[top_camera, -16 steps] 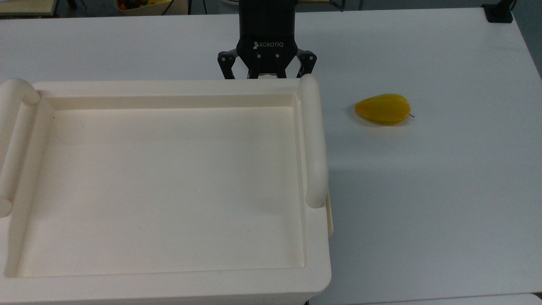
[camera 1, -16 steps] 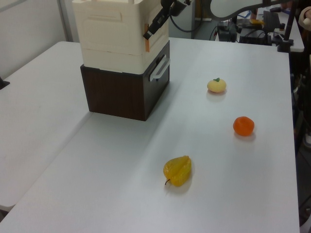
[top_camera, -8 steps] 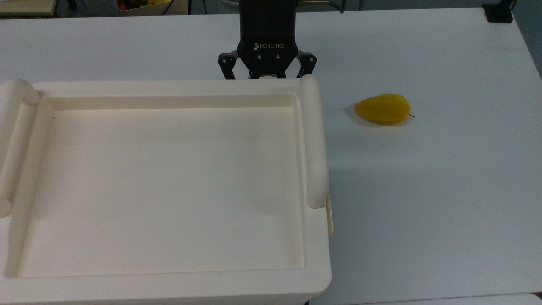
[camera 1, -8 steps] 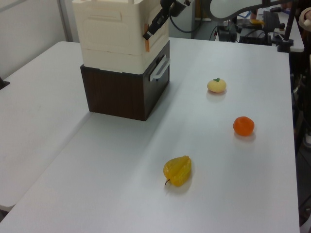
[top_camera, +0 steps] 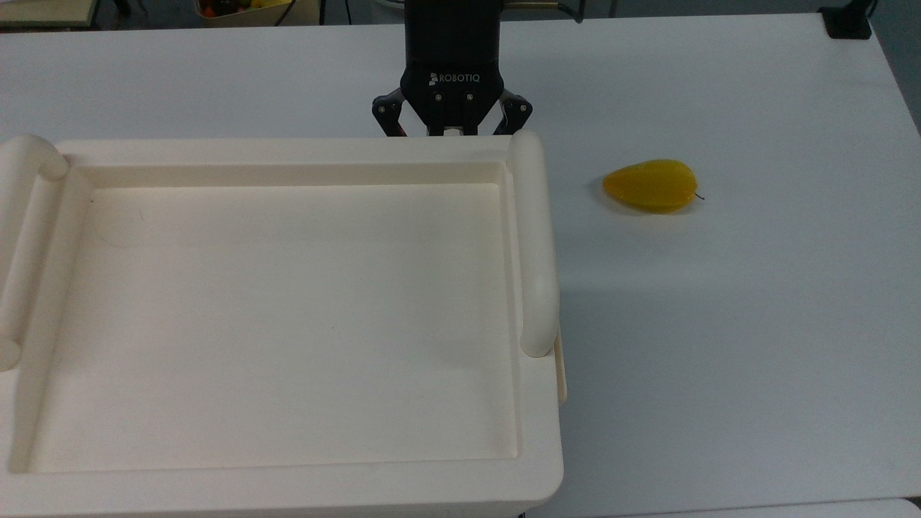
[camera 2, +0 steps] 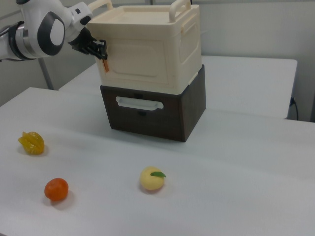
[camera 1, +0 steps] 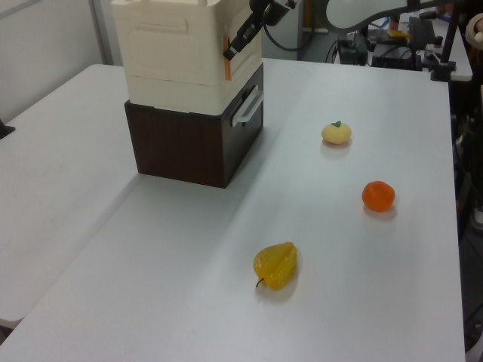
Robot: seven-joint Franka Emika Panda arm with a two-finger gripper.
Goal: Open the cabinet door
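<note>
A Franka arm's black gripper (top_camera: 451, 134) sits at the top centre of the top view, pressed up against the far edge of the cabinet (top_camera: 288, 324), a large cream box with a recessed tray-like top that fills the lower left of that frame. In the right view, the gripper (camera 2: 102, 51) meets the upper left corner of the cabinet (camera 2: 147, 46) at a small orange tab (camera 2: 105, 64) on the edge of the cabinet door (camera 2: 139, 63), the cream panel facing the camera, which lies flush with the box. In the left view, the gripper (camera 1: 230, 51) reaches down to the same orange tab (camera 1: 227, 67) at the upper centre of the frame. Whether its fingers are clamped on the tab or merely beside it cannot be told.

The cabinet stands on a dark brown drawer unit (camera 2: 155, 110) with a pale bar handle (camera 2: 139, 103), on a white surface (camera 2: 221, 187). A thick rounded handle (top_camera: 534, 237) runs along the right side of the tray top in the top view. A yellow starfruit (top_camera: 651, 185) lies at the right of the top view, well apart from the cabinet. In the right view an orange (camera 2: 56, 189) and a pale yellow fruit (camera 2: 151, 179) with a green leaf rest in the lower part of the frame.
</note>
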